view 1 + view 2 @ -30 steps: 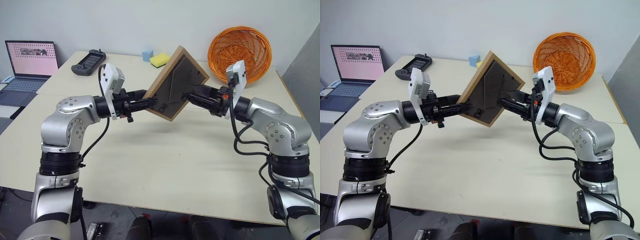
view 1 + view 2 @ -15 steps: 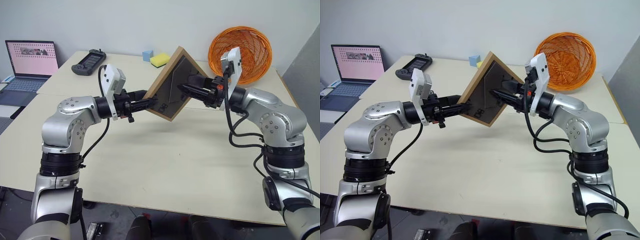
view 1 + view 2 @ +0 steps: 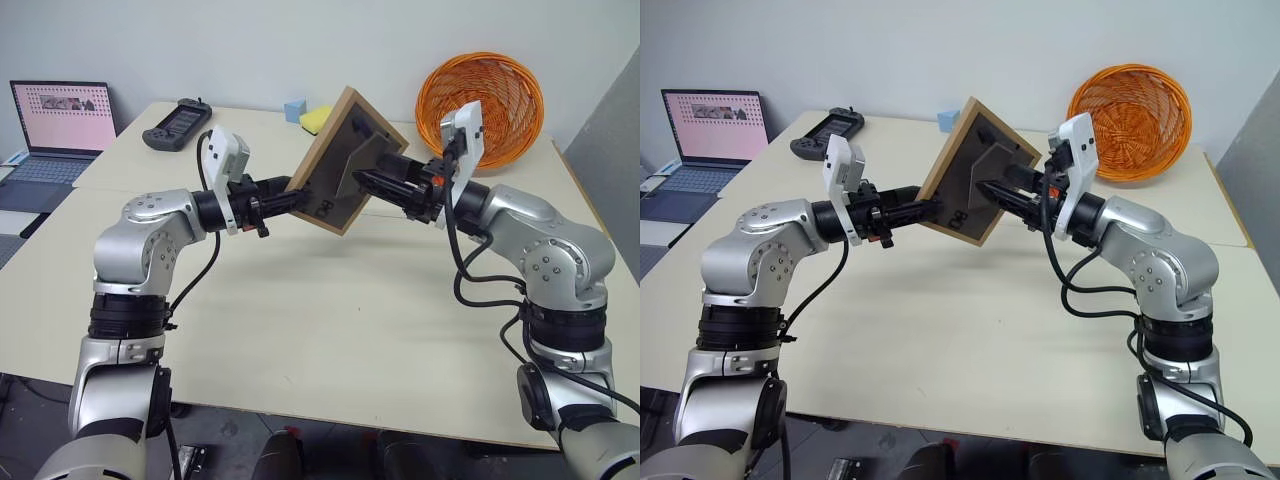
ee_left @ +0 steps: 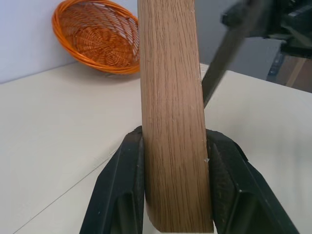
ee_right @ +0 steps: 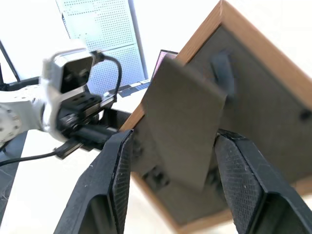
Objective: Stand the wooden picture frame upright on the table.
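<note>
Left tool (image 4: 174, 195) tight on wooden picture frame (image 3: 330, 190); right tool (image 5: 171, 187) wide around its stand (image 5: 183, 131).

Materials: wood, wicker, matt plastic

Frame (image 4: 170, 122) light wood, visible grain, smooth; its back (image 5: 273, 97) and stand (image 5: 183, 122) matt dark grey board. Table (image 3: 330, 320) matt, smooth, cream. Basket (image 3: 482, 100) behind frame woven orange wicker. Fingers (image 4: 117, 195) matt black, finely textured pads.
</note>
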